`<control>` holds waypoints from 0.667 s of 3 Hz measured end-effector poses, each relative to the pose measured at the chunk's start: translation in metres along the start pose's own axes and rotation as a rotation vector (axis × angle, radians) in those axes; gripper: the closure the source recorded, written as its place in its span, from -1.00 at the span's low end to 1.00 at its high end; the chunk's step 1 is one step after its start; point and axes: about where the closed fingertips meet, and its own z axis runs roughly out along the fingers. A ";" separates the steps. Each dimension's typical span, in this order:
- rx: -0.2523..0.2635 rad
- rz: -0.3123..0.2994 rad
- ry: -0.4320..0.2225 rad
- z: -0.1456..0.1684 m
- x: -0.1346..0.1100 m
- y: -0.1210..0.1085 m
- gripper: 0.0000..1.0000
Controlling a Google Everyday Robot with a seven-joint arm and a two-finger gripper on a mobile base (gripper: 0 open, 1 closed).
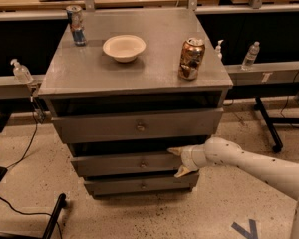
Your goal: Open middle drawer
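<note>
The grey cabinet has three drawers, one above the other. The middle drawer (124, 164) is the long grey front with a small round knob (142, 165) at its centre, between the taller top drawer (134, 126) and the short bottom drawer (139, 185). My gripper (178, 161) comes in from the right on a white arm and sits at the right part of the middle drawer's front. One fingertip (175, 151) lies at the drawer's upper edge, the other (182, 172) at its lower edge, so the fingers are spread apart. The gripper is well right of the knob.
On the cabinet top (89, 73) stand a white bowl (124, 47), a brown can (191, 59) near the right edge and a blue can (76, 25) at the back left. Bottles (250, 55) and a sanitizer (21, 71) sit on rails behind. A chair base (54, 218) is at lower left.
</note>
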 end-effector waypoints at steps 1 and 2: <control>0.017 -0.047 -0.007 0.002 -0.001 -0.016 -0.30; -0.001 -0.052 -0.024 0.011 0.000 -0.017 -0.30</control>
